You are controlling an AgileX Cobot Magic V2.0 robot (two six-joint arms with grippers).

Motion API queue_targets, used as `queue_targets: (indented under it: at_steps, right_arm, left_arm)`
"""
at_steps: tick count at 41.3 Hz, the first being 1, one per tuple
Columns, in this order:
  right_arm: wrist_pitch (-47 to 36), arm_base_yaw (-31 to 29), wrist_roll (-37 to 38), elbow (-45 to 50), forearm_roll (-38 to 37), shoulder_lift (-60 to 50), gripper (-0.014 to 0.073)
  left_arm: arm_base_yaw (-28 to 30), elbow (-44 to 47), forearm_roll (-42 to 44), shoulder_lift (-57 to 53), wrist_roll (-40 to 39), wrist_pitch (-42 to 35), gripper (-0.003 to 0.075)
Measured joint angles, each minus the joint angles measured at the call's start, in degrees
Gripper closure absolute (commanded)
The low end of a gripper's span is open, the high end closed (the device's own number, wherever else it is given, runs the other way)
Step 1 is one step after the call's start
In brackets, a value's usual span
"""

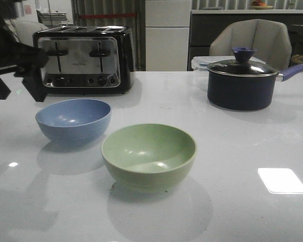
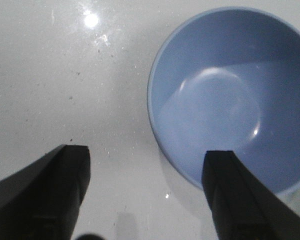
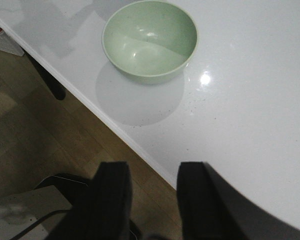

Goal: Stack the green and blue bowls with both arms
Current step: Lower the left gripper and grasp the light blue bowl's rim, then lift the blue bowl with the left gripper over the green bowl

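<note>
Sitting side by side on the white tabletop (image 1: 252,136), the two bowls are apart and not stacked: the blue bowl (image 1: 73,121) stands toward the left and a little farther back, and the green bowl (image 1: 149,156) stands just beside it, nearer the front edge and close to the middle. Both are upright and empty, and a narrow strip of tabletop shows between their rims. The left hand (image 1: 21,75) hangs in the air at the left edge of the front view, above and behind the blue bowl, touching nothing. Its wrist camera shows its two dark fingers (image 2: 50,195) spread wide with nothing between them, one finger over bare tabletop and the other overlapping the rim of the blue bowl (image 2: 230,95) in the view. The right hand (image 3: 152,200) does not appear in the front view; in its own camera its fingers (image 3: 112,200) stand a modest gap apart and hold nothing, placed over the tabletop's edge with wooden floor (image 3: 45,135) visible beyond, and the green bowl (image 3: 150,41) well ahead of them. Behind the bowls stand a chrome-and-black toaster (image 1: 83,59) at the back left and a dark lidded saucepan (image 1: 242,83) with a purple handle at the back right.
</note>
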Motion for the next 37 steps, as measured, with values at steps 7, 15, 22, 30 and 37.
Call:
queue_targets:
  at_steps: [7, 15, 22, 30, 37]
  right_arm:
    - [0.00, 0.00, 0.00, 0.00, 0.00, 0.00, 0.0236]
    - [0.13, 0.00, 0.00, 0.00, 0.00, 0.00, 0.0236]
    - [0.13, 0.00, 0.00, 0.00, 0.00, 0.00, 0.0236]
    - [0.13, 0.00, 0.00, 0.00, 0.00, 0.00, 0.0236]
    - [0.13, 0.00, 0.00, 0.00, 0.00, 0.00, 0.0236]
  left_arm:
    - [0.00, -5.18, -0.03, 7.98, 0.09, -0.63, 0.0194]
    - [0.00, -7.88, -0.12, 12.51, 0.09, -1.60, 0.0316]
    - [0.00, -8.14, -0.12, 12.95, 0.09, -1.84, 0.0506]
    - [0.00, -8.24, -0.12, 12.95, 0.09, -1.67, 0.0625]
    - [0.00, -9.56, -0.49, 12.49, 0.09, 0.85, 0.0627]
